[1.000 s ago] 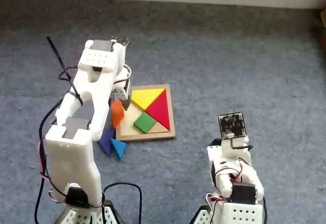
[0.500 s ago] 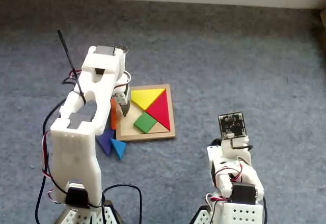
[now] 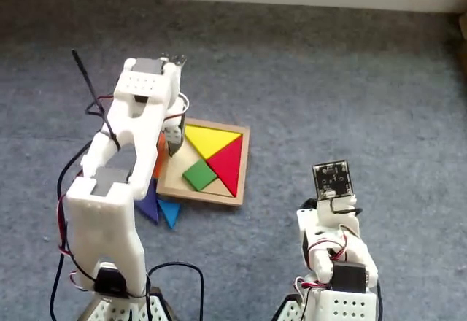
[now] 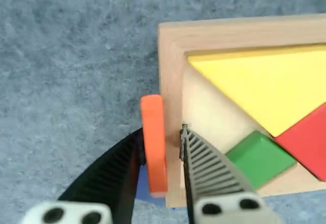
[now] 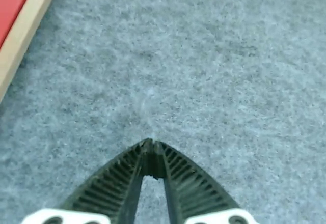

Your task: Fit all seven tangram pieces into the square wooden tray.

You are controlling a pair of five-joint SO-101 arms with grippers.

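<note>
Orange piece (image 4: 153, 147) in left tool (image 4: 161, 134), beside tray (image 4: 170, 56)

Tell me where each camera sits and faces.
High view: fixed overhead, looking down on left arm, right arm and wooden tray.
Left wrist view: on the left arm, looking past the left end effector at an orange piece by the tray's rim.
Right wrist view: on the right arm, looking past the shut right end effector at carpet.
Shared: tray and red triangle, in all three.

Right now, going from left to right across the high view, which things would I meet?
Purple piece → blue piece → green piece → red piece → right arm.
</note>
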